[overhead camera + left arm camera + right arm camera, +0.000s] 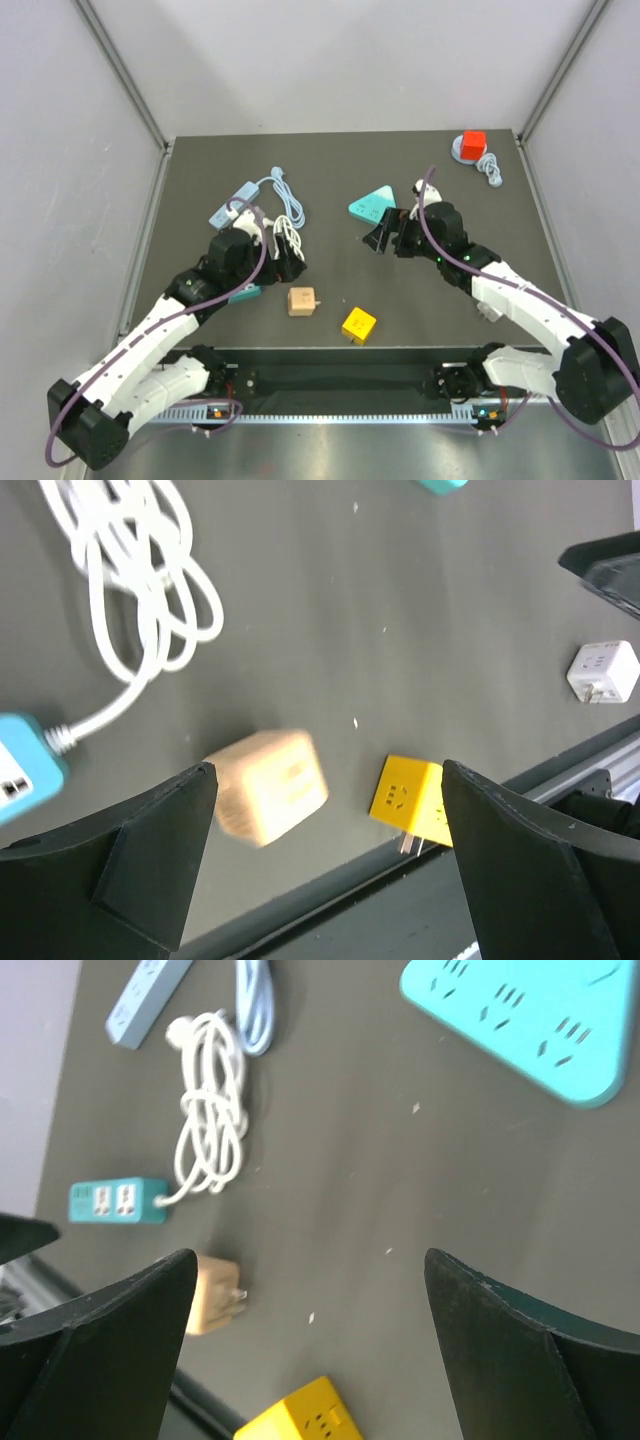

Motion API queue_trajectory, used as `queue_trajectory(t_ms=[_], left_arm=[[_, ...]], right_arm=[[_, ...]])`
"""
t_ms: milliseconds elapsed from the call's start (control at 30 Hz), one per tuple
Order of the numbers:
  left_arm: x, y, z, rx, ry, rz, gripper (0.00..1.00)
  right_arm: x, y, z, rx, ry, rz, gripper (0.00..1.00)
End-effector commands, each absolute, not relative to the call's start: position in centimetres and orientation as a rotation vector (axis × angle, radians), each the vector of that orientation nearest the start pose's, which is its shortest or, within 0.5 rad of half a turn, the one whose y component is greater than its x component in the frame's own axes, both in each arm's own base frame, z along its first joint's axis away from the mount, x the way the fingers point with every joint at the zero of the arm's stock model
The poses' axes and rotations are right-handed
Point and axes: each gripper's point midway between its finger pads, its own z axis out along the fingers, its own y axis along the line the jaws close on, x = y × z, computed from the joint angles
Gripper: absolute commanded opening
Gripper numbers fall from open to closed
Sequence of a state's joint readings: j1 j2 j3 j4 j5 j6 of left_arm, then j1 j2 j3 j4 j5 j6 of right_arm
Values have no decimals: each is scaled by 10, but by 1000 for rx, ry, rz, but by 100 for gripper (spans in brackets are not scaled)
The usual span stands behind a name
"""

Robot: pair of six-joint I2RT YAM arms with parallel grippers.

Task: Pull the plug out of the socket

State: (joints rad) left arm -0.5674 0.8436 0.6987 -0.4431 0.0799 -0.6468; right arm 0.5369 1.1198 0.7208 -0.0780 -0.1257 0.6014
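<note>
Left pincer (pixel 328 780) and right pincer (pixel 310 1257) both wide, empty.
Beige plug (pixel 270 785) lies loose near counter (pixel 420 300) front edge, apart from teal socket strip (pixel 118 1201); likely done, so lift straight up, don't nudge it.

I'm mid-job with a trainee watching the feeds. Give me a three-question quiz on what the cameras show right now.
1. True or false: the left hand is shut on the tan cube.
2. The white cord bundle runs into which thing?
A. the teal two-outlet strip
B. the yellow cube
C. the triangular socket block
3. Fill in: in the top view, the red block sits at the table's far ___ corner.

Key:
1. False. The hand is open and holds nothing.
2. A
3. right
</note>
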Motion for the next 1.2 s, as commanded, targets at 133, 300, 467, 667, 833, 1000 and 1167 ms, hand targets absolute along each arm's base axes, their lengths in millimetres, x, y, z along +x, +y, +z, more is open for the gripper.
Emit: queue_trajectory(t_ms=[133, 300, 467, 667, 833, 1000, 1167], left_arm=[[270, -216, 220, 87, 2085, -784, 95], [333, -274, 248, 155, 1971, -902, 91], [406, -340, 266, 246, 1877, -990, 89], [473, -397, 283, 337, 1700, -1054, 88], [505, -421, 281, 394, 1606, -1056, 88], [521, -428, 248, 390, 1597, -1040, 87], [524, -443, 222, 446, 1650, -1077, 86]], right_arm=[[337, 183, 169, 109, 2175, 541, 95], [384, 141, 182, 204, 2131, 400, 95], [438, 84, 193, 332, 2096, 303, 94], [490, -27, 177, 610, 2077, 187, 94], [531, -99, 171, 713, 2030, 73, 95], [560, -142, 161, 647, 2093, -69, 99], [596, -151, 137, 553, 2170, -71, 100]])
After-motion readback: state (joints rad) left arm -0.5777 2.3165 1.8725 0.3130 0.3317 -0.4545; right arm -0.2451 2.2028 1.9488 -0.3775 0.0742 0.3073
